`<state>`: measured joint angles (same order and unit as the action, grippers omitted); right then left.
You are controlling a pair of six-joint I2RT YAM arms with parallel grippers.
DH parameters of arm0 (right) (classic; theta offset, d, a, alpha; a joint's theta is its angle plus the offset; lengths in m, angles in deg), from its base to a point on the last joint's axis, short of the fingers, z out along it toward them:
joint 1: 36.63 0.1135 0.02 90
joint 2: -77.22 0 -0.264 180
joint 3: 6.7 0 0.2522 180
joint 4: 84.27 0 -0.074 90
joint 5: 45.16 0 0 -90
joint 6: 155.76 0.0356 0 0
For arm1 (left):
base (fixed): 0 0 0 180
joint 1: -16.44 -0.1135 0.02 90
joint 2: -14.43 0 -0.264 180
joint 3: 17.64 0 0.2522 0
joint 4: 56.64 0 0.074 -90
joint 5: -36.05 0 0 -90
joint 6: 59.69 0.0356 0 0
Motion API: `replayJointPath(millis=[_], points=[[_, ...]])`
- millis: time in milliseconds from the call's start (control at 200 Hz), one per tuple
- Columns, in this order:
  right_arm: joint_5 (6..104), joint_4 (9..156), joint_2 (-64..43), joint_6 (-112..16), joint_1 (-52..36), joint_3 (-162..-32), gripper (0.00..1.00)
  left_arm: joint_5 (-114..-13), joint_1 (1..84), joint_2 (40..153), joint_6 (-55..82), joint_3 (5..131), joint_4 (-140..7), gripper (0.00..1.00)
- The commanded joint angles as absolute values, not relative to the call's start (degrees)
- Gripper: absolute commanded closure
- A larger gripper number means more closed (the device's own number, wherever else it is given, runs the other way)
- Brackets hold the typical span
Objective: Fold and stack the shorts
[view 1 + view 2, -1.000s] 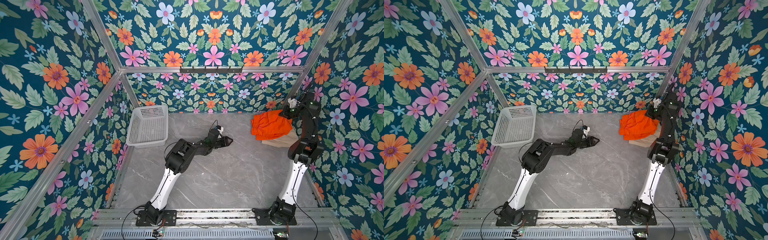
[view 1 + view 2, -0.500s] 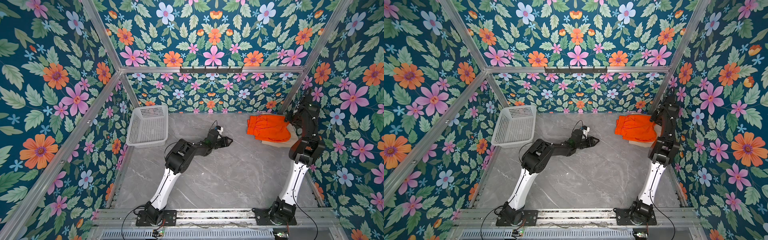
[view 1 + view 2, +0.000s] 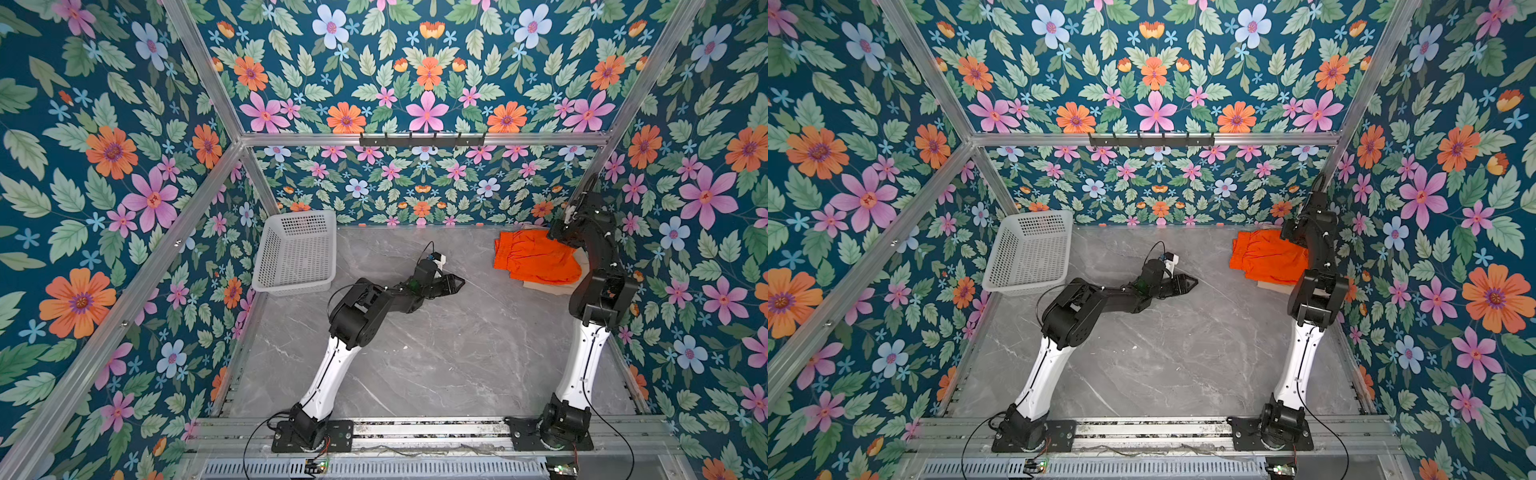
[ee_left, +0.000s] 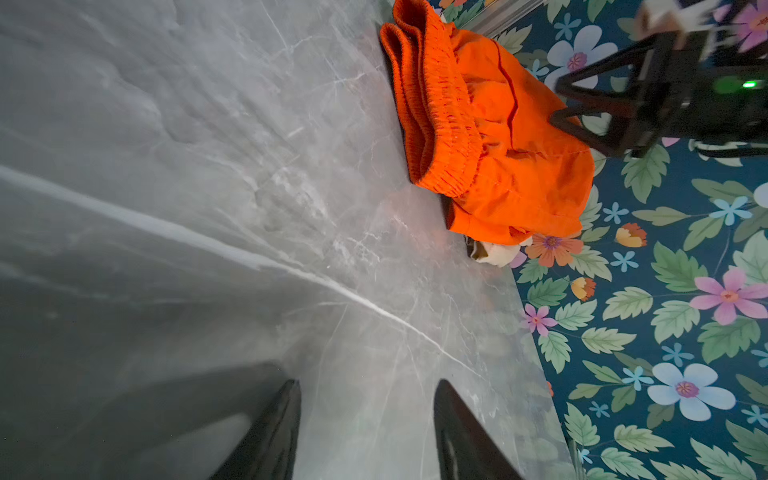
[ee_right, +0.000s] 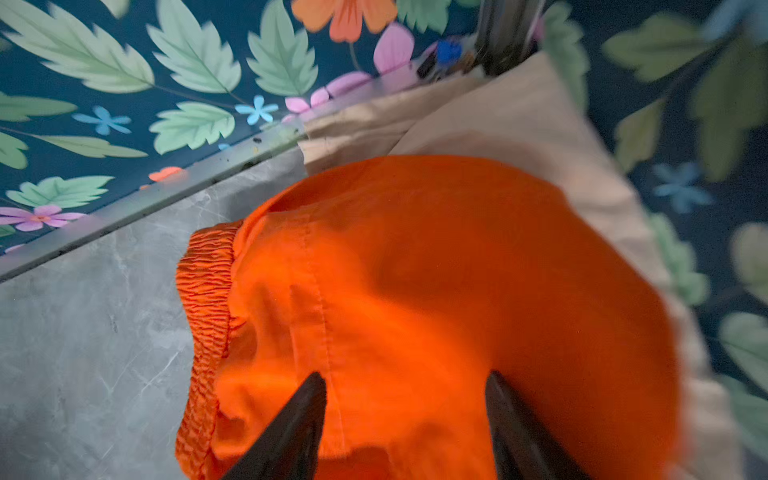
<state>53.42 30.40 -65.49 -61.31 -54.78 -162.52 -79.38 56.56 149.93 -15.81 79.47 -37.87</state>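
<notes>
The orange shorts lie folded on top of the beige shorts in the far right corner of the table. Only a strip of the beige pair shows around the orange cloth. My right gripper hangs open just above the orange pair, its fingers apart and gripping nothing; it also shows in the left wrist view. My left gripper stands open and empty low over bare table near the middle, pointing toward the pile.
A white perforated basket stands tilted against the far left wall. Flowered walls close in the grey marble table on three sides. The pile lies tight against the right wall's metal rail.
My right gripper opened and let go of the orange shorts, which dropped from a raised bunch to lie flatter on the beige pair. The left arm stayed still.
</notes>
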Motion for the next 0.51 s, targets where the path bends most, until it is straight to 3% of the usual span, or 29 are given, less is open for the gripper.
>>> replayJointPath(millis=[0, 190, 500], points=[[57.3, 23.0, -71.4, -59.0, -54.7, -167.8, 0.39, -78.4, 56.3, 149.5, -15.4, 78.4, -44.6, 0.46], [57.4, 21.7, -72.7, -58.6, -53.0, -161.4, 0.4, -78.2, 55.5, 148.1, -15.1, 76.6, -44.4, 0.46], [60.7, 32.1, -57.5, -52.5, -44.8, -133.3, 0.41, -77.8, 53.6, 143.2, -14.2, 70.9, -44.0, 0.45]])
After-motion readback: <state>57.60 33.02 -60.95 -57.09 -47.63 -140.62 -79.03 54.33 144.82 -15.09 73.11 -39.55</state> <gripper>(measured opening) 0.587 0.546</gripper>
